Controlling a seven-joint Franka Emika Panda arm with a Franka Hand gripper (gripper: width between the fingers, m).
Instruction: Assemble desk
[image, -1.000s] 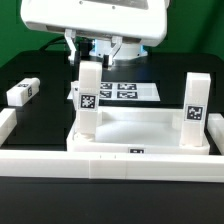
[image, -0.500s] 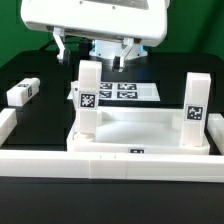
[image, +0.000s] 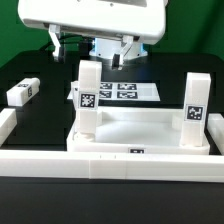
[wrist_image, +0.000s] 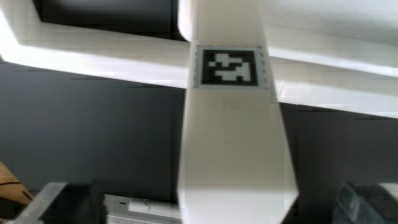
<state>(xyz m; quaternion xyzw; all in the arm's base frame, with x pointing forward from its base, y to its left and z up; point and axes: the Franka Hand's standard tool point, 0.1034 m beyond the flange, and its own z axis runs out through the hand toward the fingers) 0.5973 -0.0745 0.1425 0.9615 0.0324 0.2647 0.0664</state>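
The desk's white tray-like tabletop (image: 140, 126) lies against the front rail. Two tagged white legs stand upright in its corners, one on the exterior view's left (image: 90, 98) and one on the right (image: 195, 110). A third leg (image: 22, 92) lies loose on the black table at the far left. My gripper (image: 90, 50) hangs open just above the left leg, its fingers spread to either side of the leg's top and not touching it. The wrist view looks down along this leg (wrist_image: 231, 150) to the tabletop (wrist_image: 80, 45), with the gripper (wrist_image: 222, 206) astride the leg's top.
The marker board (image: 122, 92) lies flat behind the tabletop. A long white border rail (image: 110, 160) runs along the front, with a short return (image: 6, 122) at the exterior view's left.
The jaws have spread wide apart and let go of the left leg, which stays standing in its corner. The fingers have not lifted.
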